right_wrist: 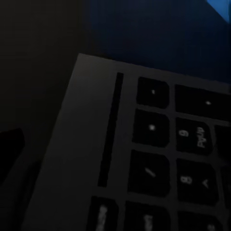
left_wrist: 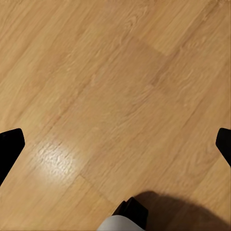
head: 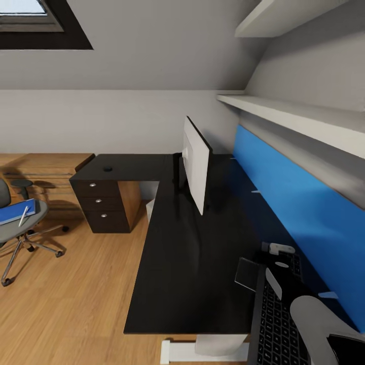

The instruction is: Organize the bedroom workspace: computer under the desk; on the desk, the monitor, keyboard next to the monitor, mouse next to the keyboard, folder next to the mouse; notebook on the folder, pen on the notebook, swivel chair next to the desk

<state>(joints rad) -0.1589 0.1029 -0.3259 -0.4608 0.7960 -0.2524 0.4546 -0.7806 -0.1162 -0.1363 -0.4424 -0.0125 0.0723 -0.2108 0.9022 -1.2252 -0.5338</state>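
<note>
A: Black glossy surface (head: 192, 263) noted; monitor (head: 196, 165) stood edge-on upon it; keyboard (head: 276, 324) seen over the near right end, close to the blue back panel (head: 284, 192); whether it is laid flat or held cannot be told.

B: Right hand state cannot be told; keys are seen very close in the right wrist view. Left hand (left_wrist: 115, 144) is spread open over bare wooden floor (left_wrist: 115, 72), nothing held.

A: Folder (head: 16, 211) and pen (head: 23, 215) lie on the swivel chair (head: 20, 223), well apart from the surface.

B: Risk judged: keyboard left far from the monitor; or nudged off the edge if released badly.
</note>
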